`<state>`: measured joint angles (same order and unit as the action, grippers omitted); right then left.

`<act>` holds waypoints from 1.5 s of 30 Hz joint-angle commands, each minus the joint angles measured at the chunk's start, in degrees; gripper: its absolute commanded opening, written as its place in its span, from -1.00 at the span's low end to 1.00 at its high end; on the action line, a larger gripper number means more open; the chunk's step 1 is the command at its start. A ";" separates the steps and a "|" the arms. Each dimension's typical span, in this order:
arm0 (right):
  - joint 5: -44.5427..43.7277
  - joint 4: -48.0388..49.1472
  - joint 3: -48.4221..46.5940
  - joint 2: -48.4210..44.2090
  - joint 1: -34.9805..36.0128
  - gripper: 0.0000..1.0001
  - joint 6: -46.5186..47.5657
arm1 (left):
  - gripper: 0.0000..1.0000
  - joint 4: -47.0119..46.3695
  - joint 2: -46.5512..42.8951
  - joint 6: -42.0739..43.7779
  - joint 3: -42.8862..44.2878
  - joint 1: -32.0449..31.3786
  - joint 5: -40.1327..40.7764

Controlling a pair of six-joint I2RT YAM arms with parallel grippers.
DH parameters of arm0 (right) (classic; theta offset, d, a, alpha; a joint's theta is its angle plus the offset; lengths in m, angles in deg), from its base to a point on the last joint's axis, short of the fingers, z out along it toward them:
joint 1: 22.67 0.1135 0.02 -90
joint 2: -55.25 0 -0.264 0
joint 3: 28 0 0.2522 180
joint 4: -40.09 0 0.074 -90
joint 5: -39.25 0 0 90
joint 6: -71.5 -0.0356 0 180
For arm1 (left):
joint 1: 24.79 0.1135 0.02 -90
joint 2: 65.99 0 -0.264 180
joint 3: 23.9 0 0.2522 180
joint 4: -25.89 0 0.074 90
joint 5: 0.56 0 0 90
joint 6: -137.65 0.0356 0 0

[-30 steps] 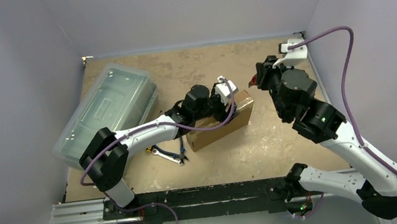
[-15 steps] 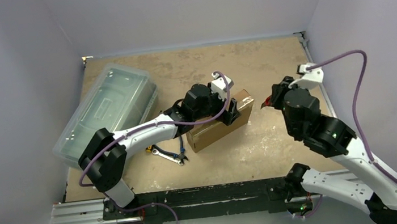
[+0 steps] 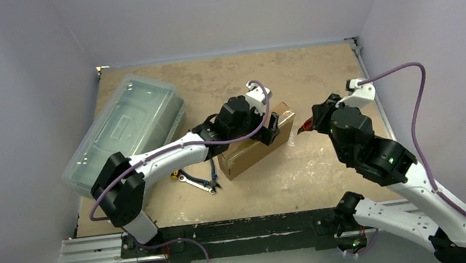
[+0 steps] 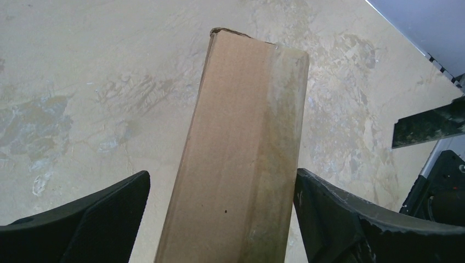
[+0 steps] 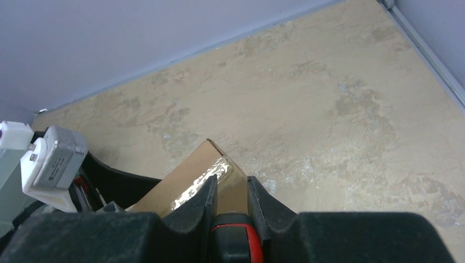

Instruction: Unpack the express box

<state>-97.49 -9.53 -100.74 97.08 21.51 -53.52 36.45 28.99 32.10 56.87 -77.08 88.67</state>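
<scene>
The express box (image 3: 246,153) is a plain brown cardboard box lying shut in the middle of the table, with shiny clear tape (image 5: 200,183) along its top edge. My left gripper (image 3: 271,129) is open and straddles the box's right end. In the left wrist view the box (image 4: 236,164) stands between the jaws of the left gripper (image 4: 222,181): the right finger (image 4: 329,208) is at its taped edge, and the left finger (image 4: 109,213) is a little apart. My right gripper (image 3: 306,124) is shut on a red-and-black tool (image 5: 236,244), just right of the box's corner (image 5: 211,159).
A large translucent greenish lidded bin (image 3: 126,128) lies at the back left. A small hand tool with blue handles (image 3: 199,179) lies on the table just left of the box. Walls enclose the table on three sides.
My right arm has come down and moved slightly toward the front, still beside the box's right end. My left gripper has shifted slightly and settled over that end.
</scene>
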 commanded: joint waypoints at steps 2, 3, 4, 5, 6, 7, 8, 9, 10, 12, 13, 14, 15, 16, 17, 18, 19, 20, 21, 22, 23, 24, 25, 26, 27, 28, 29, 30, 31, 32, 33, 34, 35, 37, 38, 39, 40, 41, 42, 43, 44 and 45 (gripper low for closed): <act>3.43 1.96 1.02 -0.02 -0.15 -1.00 -2.95 | 0.98 8.50 -5.56 -4.63 8.26 -0.29 -0.25; 3.94 1.57 1.20 0.33 -0.15 -1.00 -3.66 | 0.98 11.26 -5.98 -5.38 10.27 -0.20 0.21; 4.66 1.09 1.34 0.50 -0.15 -1.00 -4.55 | 0.98 13.89 -6.32 -5.60 12.07 -0.07 0.54; 5.37 1.30 1.90 0.40 -0.16 -1.00 -4.86 | 0.98 16.18 -6.87 -5.52 13.47 0.03 0.59; 6.00 2.25 2.62 0.13 -0.15 -1.00 -4.62 | 0.98 17.45 -7.76 -5.17 14.15 0.20 0.60; 6.20 3.40 3.65 -0.15 -0.15 -1.00 -4.00 | 0.97 18.28 -8.97 -4.51 14.19 0.20 0.60; 6.11 4.17 4.21 -0.24 -0.17 -1.00 -3.65 | 0.95 18.47 -10.15 -3.45 13.58 0.30 0.60; 5.68 3.88 4.11 -0.17 -0.15 -1.00 -3.72 | 0.95 18.38 -11.43 -1.70 12.69 0.31 0.20; 5.40 3.12 3.79 -0.11 -0.17 -1.00 -4.23 | 0.95 18.06 -12.39 0.76 11.58 0.34 -1.33; 5.22 3.26 4.24 -0.82 -0.16 -1.00 -4.06 | 0.96 17.99 -13.28 5.72 9.71 0.26 -2.74; 5.13 4.13 4.75 -1.34 -0.17 -1.00 -3.30 | 0.96 18.53 -13.15 6.85 9.36 0.25 -2.51; 4.64 4.57 5.08 -2.00 -0.15 -1.00 -2.99 | 0.95 19.31 -12.67 7.30 9.44 0.19 -2.28; 4.34 4.48 5.10 -2.68 -0.16 -1.00 -3.01 | 0.91 20.23 -12.02 7.85 9.72 0.25 -2.14; 4.30 4.22 5.10 -3.74 -0.15 -1.00 -3.36 | 0.85 21.33 -11.34 8.75 9.89 0.22 -2.04; 4.48 4.25 5.17 -4.72 -0.15 -1.00 -3.68 | 0.84 21.68 -10.66 9.42 9.83 0.10 -1.63; 4.96 4.75 5.55 -5.62 -0.15 -1.00 -3.61 | 0.84 21.75 -10.04 9.53 9.63 0.07 -1.04; 5.58 5.70 5.99 -6.55 -0.15 -1.00 -2.99 | 0.84 21.57 -9.47 9.68 9.34 0.06 -0.65; 6.09 6.58 6.43 -7.26 -0.16 -1.00 -2.20 | 0.84 21.35 -9.06 9.84 9.13 0.08 -1.12; 6.21 6.65 6.47 -7.62 -0.20 -1.00 -1.94 | 0.84 21.19 -8.54 9.79 8.97 0.09 -1.68; 6.22 6.11 6.18 -7.83 -0.21 -1.00 -2.06 | 0.84 20.95 -8.05 9.76 8.75 0.08 -2.02; 6.08 5.21 5.94 -7.98 -0.16 -1.00 -2.46 | 0.85 20.52 -7.67 9.75 8.25 0.07 -2.19; 6.10 4.60 5.82 -8.25 -0.15 -1.00 -2.73 | 0.85 19.95 -7.32 9.64 7.78 0.08 -2.69; 6.28 4.56 5.92 -8.42 -0.18 -1.00 -2.59 | 0.86 19.45 -6.91 9.22 7.45 0.09 -3.69; 6.69 4.92 5.97 -8.64 -0.15 -1.00 -2.25 | 0.86 19.25 -6.53 8.32 7.41 0.09 -4.80; 7.05 4.87 5.87 -8.76 -0.15 -1.00 -2.10 | 0.85 19.08 -6.14 7.10 7.32 0.09 -5.73; 7.10 4.31 5.49 -8.77 -0.19 -1.00 -2.37 | 0.84 18.81 -5.90 6.18 7.02 0.03 -6.22; 7.04 3.38 5.07 -8.90 -0.16 -1.00 -2.94 | 0.83 18.33 -5.79 5.51 6.55 0.06 -6.41; 7.02 2.86 4.90 -9.06 -0.16 -1.00 -3.21 | 0.82 17.68 -5.65 5.05 5.91 0.08 -6.32; 7.17 3.16 5.16 -9.36 -0.19 -1.00 -2.91 | 0.80 17.29 -5.48 4.70 5.58 0.09 -5.27; 7.42 4.09 5.59 -9.64 -0.15 -1.00 -2.33 | 0.77 17.33 -5.24 3.94 5.56 0.09 -3.97; 7.91 4.96 5.93 -9.81 -0.15 -1.00 -1.97 | 0.74 17.87 -4.98 3.11 5.91 0.09 -2.55; 8.16 5.11 5.79 -9.78 -0.19 -1.00 -1.90 | 0.71 18.64 -4.72 2.54 6.39 0.16 -1.35; 7.55 4.68 5.54 -9.76 -0.16 -1.00 -2.08 | 0.68 19.16 -4.45 2.15 6.74 0.17 -0.02; 5.56 3.83 5.20 -9.83 -0.15 -1.00 -2.33 | 0.60 19.26 -4.00 1.58 6.95 0.22 2.81; 5.45 4.15 5.23 -9.91 -0.15 -1.00 -2.33 | 0.57 18.98 -3.81 1.14 6.92 0.42 3.38; 5.81 4.66 5.15 -9.80 -0.15 -1.00 -2.25 | 0.53 18.74 -3.68 0.50 7.01 0.82 3.11; 6.04 4.74 4.81 -9.52 -0.16 -1.00 -2.29 | 0.49 18.39 -3.66 -0.40 6.96 1.45 2.12; 5.66 4.29 4.17 -9.30 -0.15 -1.00 -2.36 | 0.45 17.72 -3.66 -1.24 6.71 2.33 1.22; 5.22 3.94 3.73 -9.08 -0.15 -1.00 -2.31 | 0.41 16.88 -3.74 -2.14 6.26 3.26 -0.43; 5.59 4.09 3.67 -9.05 -0.22 -1.00 -2.28 | 0.37 15.62 -3.87 -3.46 5.57 4.46 -1.59; 6.14 4.71 3.80 -9.01 -0.18 -1.00 -2.09 | 0.34 14.25 -4.04 -5.31 4.81 5.92 -3.02; 6.65 5.43 4.01 -9.04 -0.15 -1.00 -1.91 | 0.33 12.79 -4.32 -8.02 3.95 7.32 -4.90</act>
<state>-90.34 -6.95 -94.56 87.88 21.51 -55.97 55.51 25.27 31.86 62.61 -74.79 87.68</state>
